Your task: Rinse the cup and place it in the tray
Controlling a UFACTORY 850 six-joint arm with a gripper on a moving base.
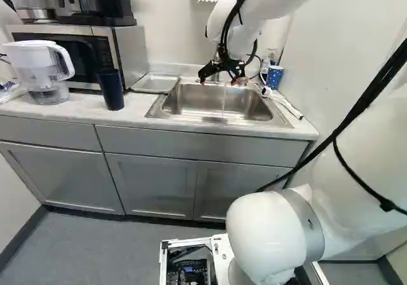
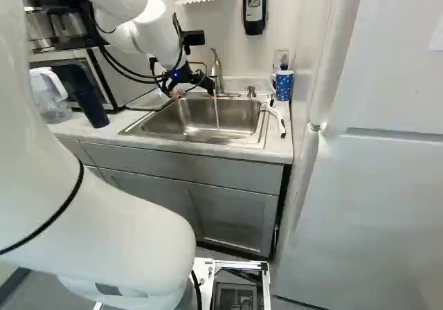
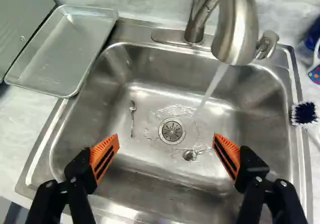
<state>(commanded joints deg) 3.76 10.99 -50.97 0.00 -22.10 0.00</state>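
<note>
With jaws released, the gripper (image 1: pixel 220 80) is above the sink (image 3: pixel 95 115) and two spoons (image 3: pixel 132 111). Ahead stands the running faucet (image 3: pixel 239 31); ahead-right, the spotted mug (image 2: pixel 283 86); ahead-left, the tray (image 3: pixel 62 49); farther left, the dark cup (image 1: pixel 112 92).

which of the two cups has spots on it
The blue mug at the sink's right in both base views; the dark cup near the pitcher is plain.

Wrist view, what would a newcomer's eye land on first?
Probably the clear running water, falling from the curved, brushed-metal faucet into the rectangular steel sink. The black gripper with orange pads stands open above it. On the sink's bottom, two small metal spoons lie near the round drain.
</note>
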